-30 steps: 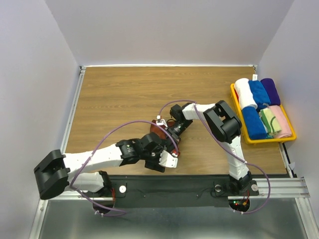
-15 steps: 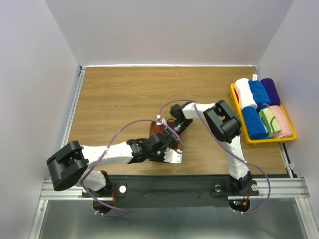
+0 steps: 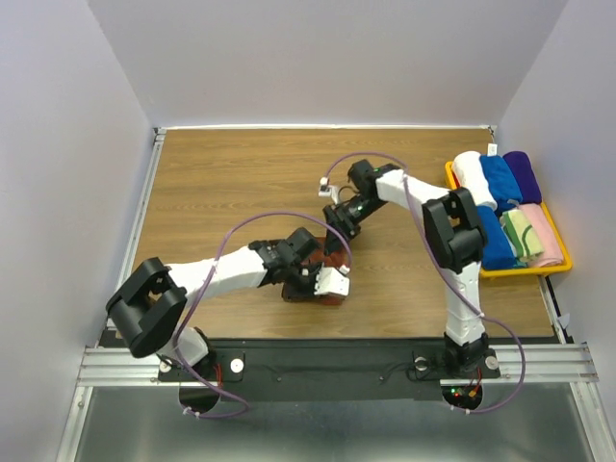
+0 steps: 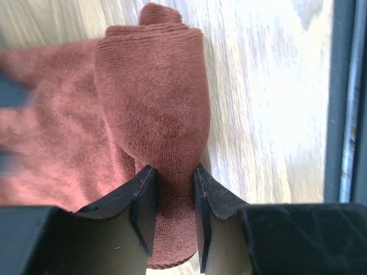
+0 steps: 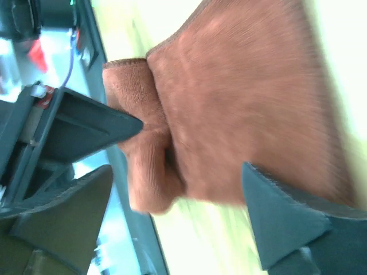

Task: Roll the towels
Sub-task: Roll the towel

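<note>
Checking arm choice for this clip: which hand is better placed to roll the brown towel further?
Probably left. The left hand is shut on the rolled end of the rust-brown towel, while the right hand hangs open over its flat part, gripping nothing.

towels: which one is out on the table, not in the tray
The brown towel, half rolled and pinched by the left gripper. The other towels all sit rolled in the yellow tray.
</note>
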`<action>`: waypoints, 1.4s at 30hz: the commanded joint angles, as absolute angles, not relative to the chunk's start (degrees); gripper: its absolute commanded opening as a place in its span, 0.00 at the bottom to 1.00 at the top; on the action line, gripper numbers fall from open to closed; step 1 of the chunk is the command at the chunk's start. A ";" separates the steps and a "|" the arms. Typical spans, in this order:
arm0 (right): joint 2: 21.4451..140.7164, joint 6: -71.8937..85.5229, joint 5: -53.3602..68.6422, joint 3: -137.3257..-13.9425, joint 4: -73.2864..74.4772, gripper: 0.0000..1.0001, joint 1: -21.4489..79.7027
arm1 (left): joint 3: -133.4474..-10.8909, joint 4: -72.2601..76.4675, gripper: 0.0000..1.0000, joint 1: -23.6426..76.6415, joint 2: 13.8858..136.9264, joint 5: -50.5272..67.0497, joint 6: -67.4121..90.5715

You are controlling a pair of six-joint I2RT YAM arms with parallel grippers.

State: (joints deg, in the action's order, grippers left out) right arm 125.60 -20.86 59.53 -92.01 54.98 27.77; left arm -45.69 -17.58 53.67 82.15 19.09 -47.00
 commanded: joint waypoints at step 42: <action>93.78 -36.82 0.36 -54.32 10.30 0.91 60.46 | -93.69 -60.29 0.50 28.74 137.11 48.87 -54.23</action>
